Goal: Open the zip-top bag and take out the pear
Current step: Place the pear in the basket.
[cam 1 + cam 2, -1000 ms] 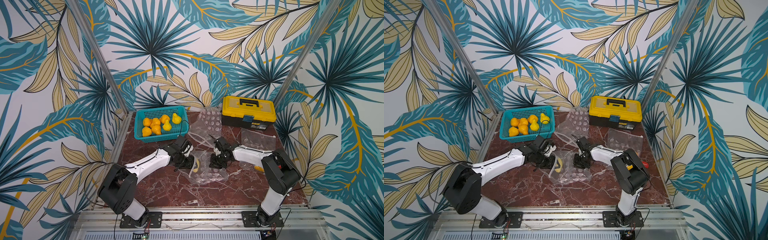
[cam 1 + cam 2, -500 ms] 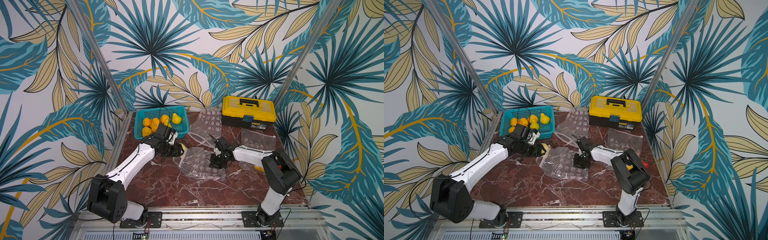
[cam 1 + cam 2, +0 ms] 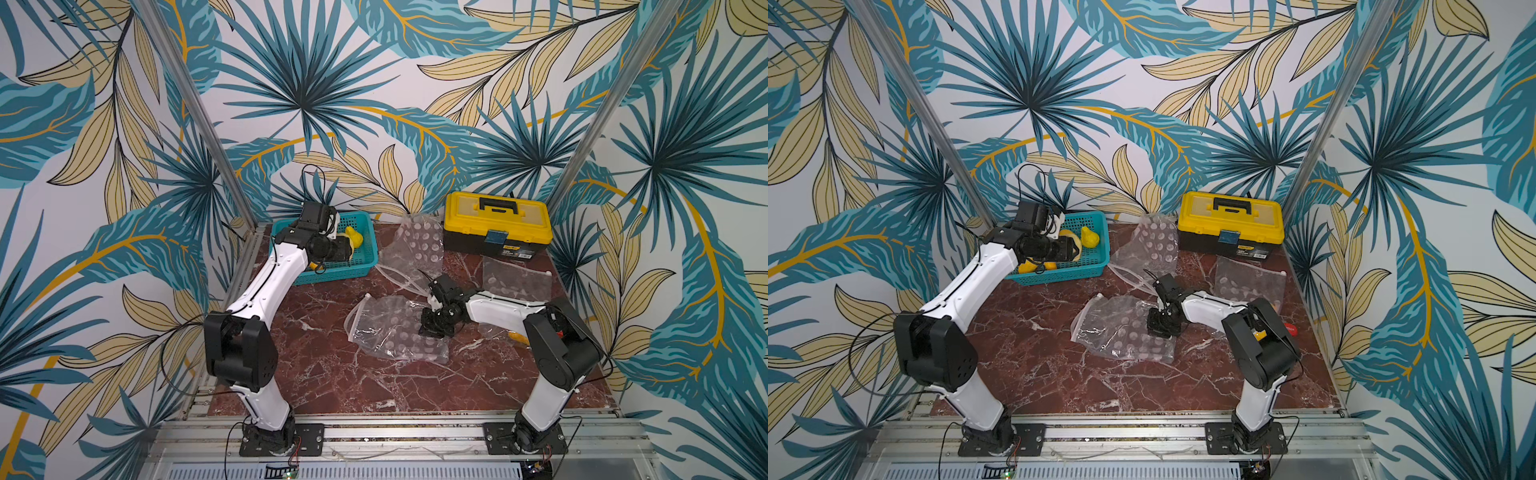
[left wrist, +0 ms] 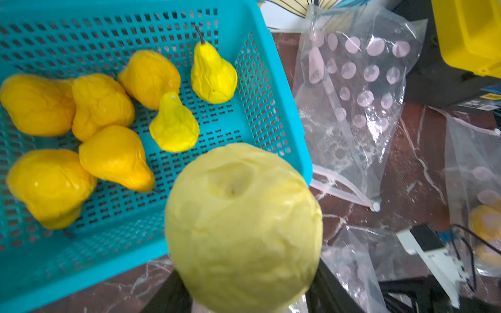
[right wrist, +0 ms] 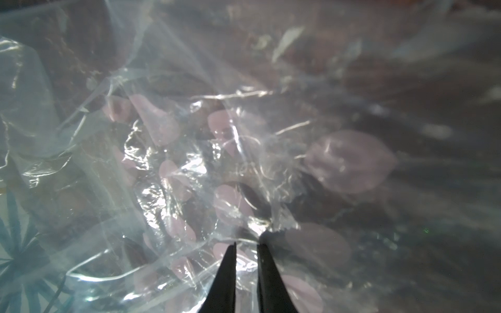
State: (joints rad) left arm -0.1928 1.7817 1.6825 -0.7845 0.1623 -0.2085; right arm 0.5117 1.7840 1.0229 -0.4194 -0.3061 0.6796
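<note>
Pear (image 4: 244, 230), pale yellow, sits clamped in the left gripper (image 3: 347, 249) over the near edge of the teal basket (image 3: 365, 266), which holds more yellow pears (image 4: 108, 157). Beside that basket, toward the table's middle, the zip-top bag (image 3: 386, 328) with pink dots lies flat and crumpled on the red marble table (image 3: 332, 374). The right gripper (image 5: 246, 245) stands at the bag's edge farthest from the basket, its fingers (image 5: 226, 271) drawn narrow and pinching the clear film. A yellow toolbox (image 3: 496, 222) stands beyond the basket, along the back wall.
</note>
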